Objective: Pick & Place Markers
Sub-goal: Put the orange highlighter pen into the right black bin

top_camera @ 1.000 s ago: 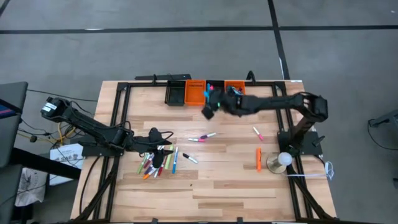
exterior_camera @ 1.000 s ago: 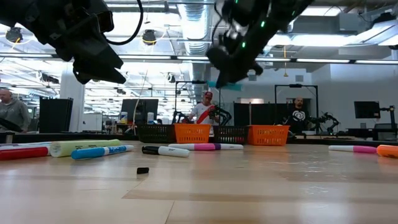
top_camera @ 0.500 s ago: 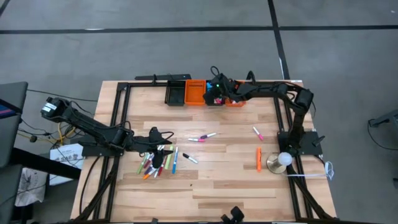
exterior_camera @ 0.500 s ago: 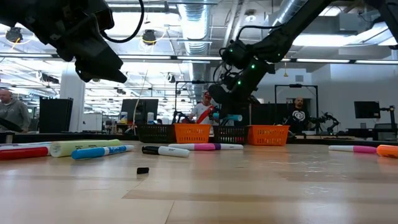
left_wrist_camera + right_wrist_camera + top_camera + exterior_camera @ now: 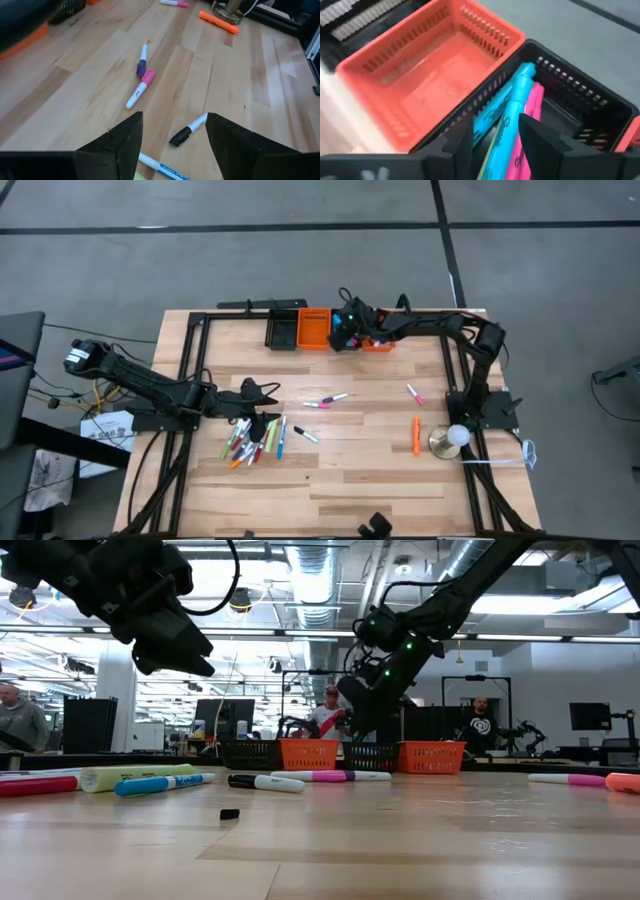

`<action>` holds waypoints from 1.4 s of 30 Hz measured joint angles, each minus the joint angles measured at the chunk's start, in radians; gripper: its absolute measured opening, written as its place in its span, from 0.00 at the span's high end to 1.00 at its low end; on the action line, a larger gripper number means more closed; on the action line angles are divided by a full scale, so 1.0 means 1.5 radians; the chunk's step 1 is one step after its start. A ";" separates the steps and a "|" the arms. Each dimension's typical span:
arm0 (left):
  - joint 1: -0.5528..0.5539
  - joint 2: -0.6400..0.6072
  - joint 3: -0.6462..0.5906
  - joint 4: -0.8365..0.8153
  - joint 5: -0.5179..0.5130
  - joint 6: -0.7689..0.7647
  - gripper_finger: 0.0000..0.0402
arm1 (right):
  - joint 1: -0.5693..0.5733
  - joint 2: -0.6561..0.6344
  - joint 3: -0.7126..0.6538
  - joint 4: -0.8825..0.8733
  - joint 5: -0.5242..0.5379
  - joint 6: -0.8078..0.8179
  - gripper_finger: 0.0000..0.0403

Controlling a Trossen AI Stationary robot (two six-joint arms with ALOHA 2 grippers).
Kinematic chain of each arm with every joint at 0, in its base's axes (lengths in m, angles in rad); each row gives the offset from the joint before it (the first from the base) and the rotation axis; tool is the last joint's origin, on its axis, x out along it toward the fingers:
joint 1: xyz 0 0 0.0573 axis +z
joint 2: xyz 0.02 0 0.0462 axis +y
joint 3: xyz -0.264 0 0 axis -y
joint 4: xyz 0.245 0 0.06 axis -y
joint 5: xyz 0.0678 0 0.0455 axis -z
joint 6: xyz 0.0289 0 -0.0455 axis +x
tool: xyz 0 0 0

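Where the right gripper point(image 5: 345, 332) hangs over the black slatted plastic bin point(image 5: 580, 107) at the counter's back edge, a light blue capped marker point(image 5: 507, 122) and a pink capped marker point(image 5: 527, 127) lie side by side inside that bin, touching each other. In the right wrist view the two dark fingers point(image 5: 540, 142) stand apart on either side of the blue marker; whether they still touch it cannot be told. An empty orange slatted plastic bin point(image 5: 427, 77) sits directly beside the black one.

Loose markers on the light wooden counter point(image 5: 360, 470):
- mixed-colour cluster of capped markers point(image 5: 252, 440) on the left side, just beside the left gripper point(image 5: 258, 402);
- pink-capped white marker point(image 5: 139, 89) and purple-capped white marker point(image 5: 142, 62) lying tip to tip near the middle;
- black-capped white marker point(image 5: 188, 129) close in front of the left gripper;
- thick orange marker point(image 5: 416, 435) and small pink marker point(image 5: 413, 393) on the right side, well apart from the cluster.

Left gripper: raised above the counter, fingers about half open, nothing between them.

Low view: people stand in the room beyond the counter.
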 joint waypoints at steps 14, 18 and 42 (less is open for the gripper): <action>-0.005 0.000 0.000 0.001 0.018 -0.004 0.47 | 0.073 -0.209 0.032 -0.446 -0.030 0.004 0.60; -0.005 0.000 0.000 0.002 0.018 -0.004 0.47 | 0.136 -0.294 0.032 -0.554 -0.029 0.071 0.60; -0.005 0.000 0.000 0.008 0.017 -0.004 0.47 | 0.659 -0.423 0.032 -0.746 0.002 0.257 0.61</action>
